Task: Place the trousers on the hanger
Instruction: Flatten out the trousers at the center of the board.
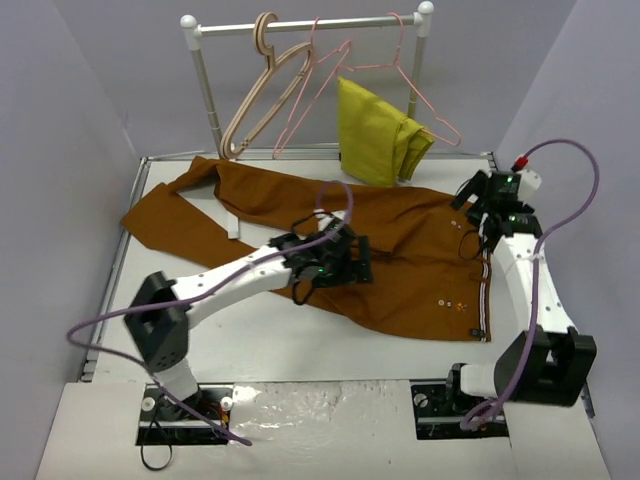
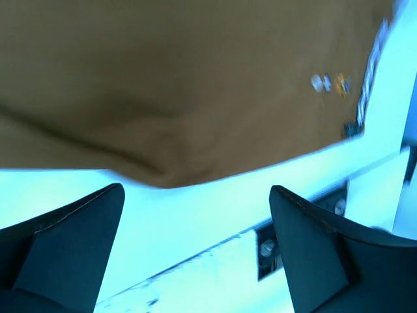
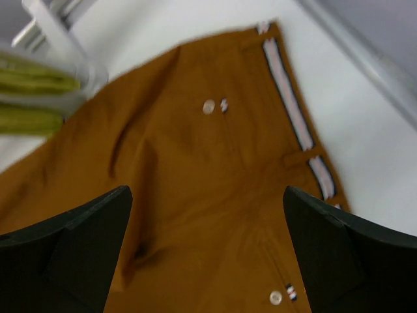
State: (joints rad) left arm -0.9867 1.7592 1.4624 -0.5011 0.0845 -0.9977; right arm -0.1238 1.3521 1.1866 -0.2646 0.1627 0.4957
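Note:
The rust-brown trousers (image 1: pixel 400 260) lie flat on the white table, legs to the far left, the striped waistband (image 1: pixel 485 285) at the right. My left gripper (image 1: pixel 352 262) is open and empty just above the trousers' middle; in its wrist view the fingers (image 2: pixel 71 241) stand wide apart over the cloth's near edge (image 2: pixel 169 173). My right gripper (image 1: pixel 478 205) is open and empty above the waistband's far end; in its wrist view I see the trousers (image 3: pixel 195 176) and the trim (image 3: pixel 290 111) between the wide jaws. Two pink wire hangers (image 1: pixel 312 95) (image 1: pixel 420 90) hang on the rail.
A white rail (image 1: pixel 310 24) stands at the back of the table. On it hang a beige wooden hanger (image 1: pixel 262 90) and a mustard-yellow folded garment (image 1: pixel 375 130), whose edge shows in the right wrist view (image 3: pixel 32 98). The table's near edge and mounting slots (image 2: pixel 267 251) are well to the near side of the left gripper.

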